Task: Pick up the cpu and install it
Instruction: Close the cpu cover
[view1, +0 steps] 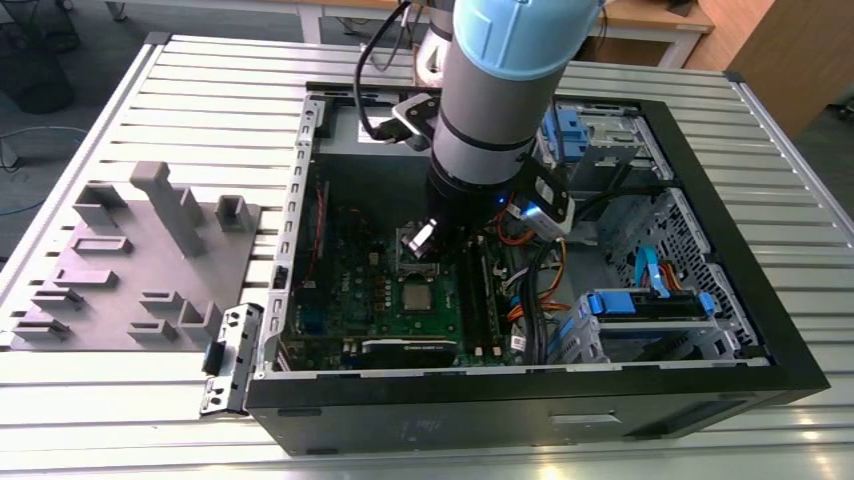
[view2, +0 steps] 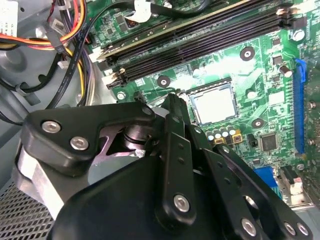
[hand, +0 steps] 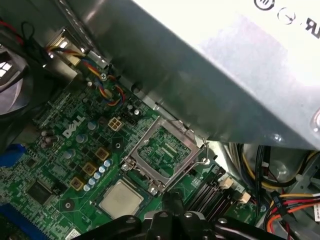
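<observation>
Inside the open black computer case (view1: 747, 330), lying on its side on a ribbed metal tabletop (view1: 200, 100), a green motherboard (view1: 400, 310) covers the floor, with bundles of orange, yellow and black cables (view1: 534, 280) and blue plastic drive brackets (view1: 647, 305) packed along the case's side toward the exterior view's right. Beside the case, toward the exterior view's left edge of the tabletop, sits a grey plastic moulded tray (view1: 127, 260) with raised blocks and recesses. The small flat silver-grey square cpu (view1: 416, 298) lies flat on the motherboard; in the first wrist view the cpu (hand: 120, 198) rests in the socket, just beside the socket's opened hinged metal frame. The pale blue and grey robot arm (view1: 507, 90) reaches down into the case, and the black gripper (view1: 430, 243) hangs above the socket area, near the cpu but apart from it. The jaws are shut on nothing; in the second wrist view the cpu (view2: 214, 104) lies clear beyond the gripper's black linkage (view2: 175, 150), with long black memory slots (view2: 200, 45) further off
</observation>
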